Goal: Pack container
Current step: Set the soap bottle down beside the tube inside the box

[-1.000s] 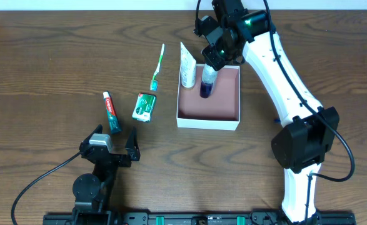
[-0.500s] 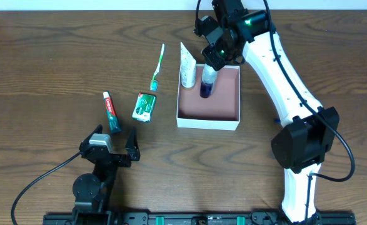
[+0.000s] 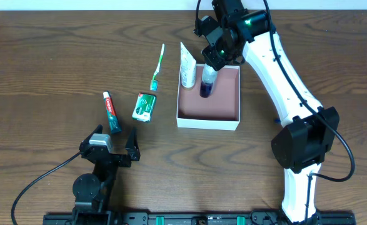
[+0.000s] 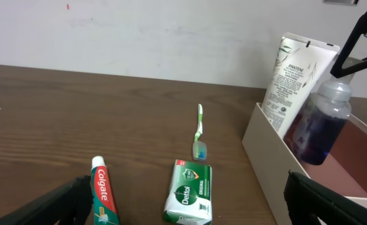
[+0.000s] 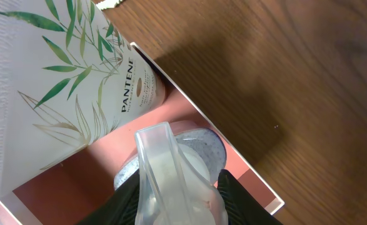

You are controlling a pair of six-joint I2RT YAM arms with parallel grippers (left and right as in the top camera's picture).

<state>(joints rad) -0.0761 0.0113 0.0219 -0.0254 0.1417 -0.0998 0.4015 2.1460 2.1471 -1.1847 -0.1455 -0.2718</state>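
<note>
Packing step in hand. We noted the right pincer [image 5: 180,200] closed narrow on the clear plastic cap of a dark-blue liquid bottle [image 3: 206,84], holding it upright inside the square shallow container with white walls and a reddish-brown floor [image 3: 224,103]. The container sat on the dark wooden bench [image 3: 45,62], right of centre. The bottle stood in the container's far-left part, just beside a tall white shampoo tube printed with green leaves [image 3: 187,65] that was propped in the far-left corner. Whether the bottle's base rested on the floor we could not tell. We judged this to be the placing of a second item, close to release. The left pincer [image 3: 114,140] hung well above the near-left of the bench, jaws wide, holding nothing. Three items lay outside, left of the container: a green-and-white toothbrush [image 3: 157,65], a small green-and-white soap packet [image 3: 144,107] and a red toothpaste tube [image 3: 112,112]. By our reckoning the next move called for easing the jaws apart and rising straight up, so the cap was not dragged and the shampoo tube not nudged. The bottle looked tall and narrow, so it might topple. The left pincer sat nearer the three loose items.
</note>
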